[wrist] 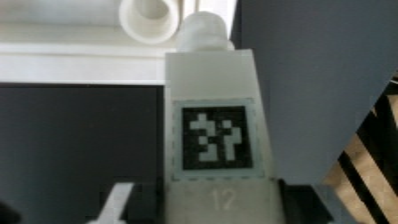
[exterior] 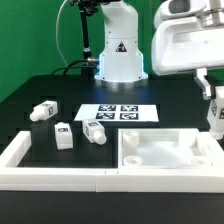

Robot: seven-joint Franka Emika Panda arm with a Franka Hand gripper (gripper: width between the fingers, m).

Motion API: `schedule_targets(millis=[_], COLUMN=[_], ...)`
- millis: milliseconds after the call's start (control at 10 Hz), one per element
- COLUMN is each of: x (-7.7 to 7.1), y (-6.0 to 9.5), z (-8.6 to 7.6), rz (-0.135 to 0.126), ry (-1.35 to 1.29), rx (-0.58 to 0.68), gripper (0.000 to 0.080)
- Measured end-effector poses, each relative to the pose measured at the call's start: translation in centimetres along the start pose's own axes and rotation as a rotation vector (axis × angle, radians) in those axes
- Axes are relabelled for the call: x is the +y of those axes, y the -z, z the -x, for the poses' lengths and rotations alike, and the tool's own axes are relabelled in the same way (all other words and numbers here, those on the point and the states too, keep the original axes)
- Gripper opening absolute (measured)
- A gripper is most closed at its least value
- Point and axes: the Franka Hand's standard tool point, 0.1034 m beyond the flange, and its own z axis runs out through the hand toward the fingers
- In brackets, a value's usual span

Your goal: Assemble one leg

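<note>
My gripper [exterior: 207, 92] hangs at the exterior view's right edge, above the right end of the large flat white tray-like piece [exterior: 165, 150]. It is shut on one white leg [exterior: 214, 117], which hangs below the fingers, clear of the piece. In the wrist view the gripper [wrist: 210, 205] clamps the leg [wrist: 214, 90] from both sides. The leg's black-and-white tag [wrist: 214, 135] faces the camera and its narrow tip points toward the tray-like piece [wrist: 71, 55]. Three more legs lie on the black table: one [exterior: 43, 111], another [exterior: 63, 135], a third [exterior: 95, 130].
The marker board [exterior: 118, 113] lies flat in the table's middle, in front of the robot base [exterior: 120, 60]. A low white wall [exterior: 20, 150] borders the table's front and left. A round white rim [wrist: 151, 20] shows beyond the held leg's tip.
</note>
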Motion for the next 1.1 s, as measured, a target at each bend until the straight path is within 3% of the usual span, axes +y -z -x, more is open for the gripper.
schedule_targets(millis=[300, 500, 700, 800, 1100], x=[0.6, 5.4, 7.4, 7.6, 4.9], y=[0.0, 1.1, 0.6, 0.3, -0.6], z=[0.0, -0.5, 0.2, 0.9, 1.6], rz=[0.007, -0.012, -0.031, -0.029, -0.042], ry=[0.029, 0.041, 0.059, 0.048, -0.022], rx=[-0.003, -0.026, -0.032, -0.011, 0.030], gripper=[0.0287, 0.0287, 0.0287, 0.0287, 0.0287])
